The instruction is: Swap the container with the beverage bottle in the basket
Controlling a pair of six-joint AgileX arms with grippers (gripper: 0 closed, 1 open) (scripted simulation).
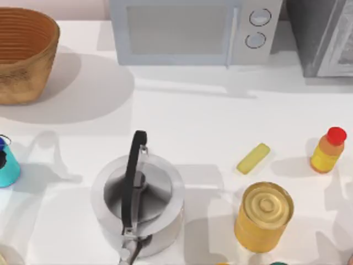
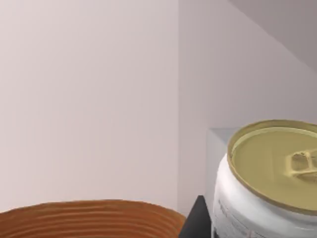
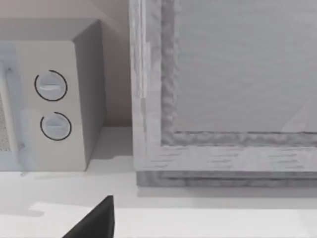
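Observation:
The beverage bottle (image 2: 267, 183), white with a dull-gold round top, sits very close in the left wrist view. My left gripper (image 2: 233, 230) is shut on it, and one dark finger (image 2: 194, 223) presses its side. Just beyond it lies the ribbed rim of the wicker basket (image 2: 89, 218). From above, the basket (image 1: 22, 55) stands at the table's far left corner. The teal container (image 1: 6, 165) with a dark blue rim stands cut off at the left edge. A dark part of my right gripper (image 3: 94, 223) shows at the bottom of the right wrist view.
A steel kettle (image 1: 138, 204) with a black handle stands front centre. A big yellow can (image 1: 263, 216), a small yellow block (image 1: 253, 158) and a yellow-orange bottle with a red cap (image 1: 328, 150) stand to the right. A microwave (image 1: 187, 30) and a grey appliance (image 1: 322, 36) line the back.

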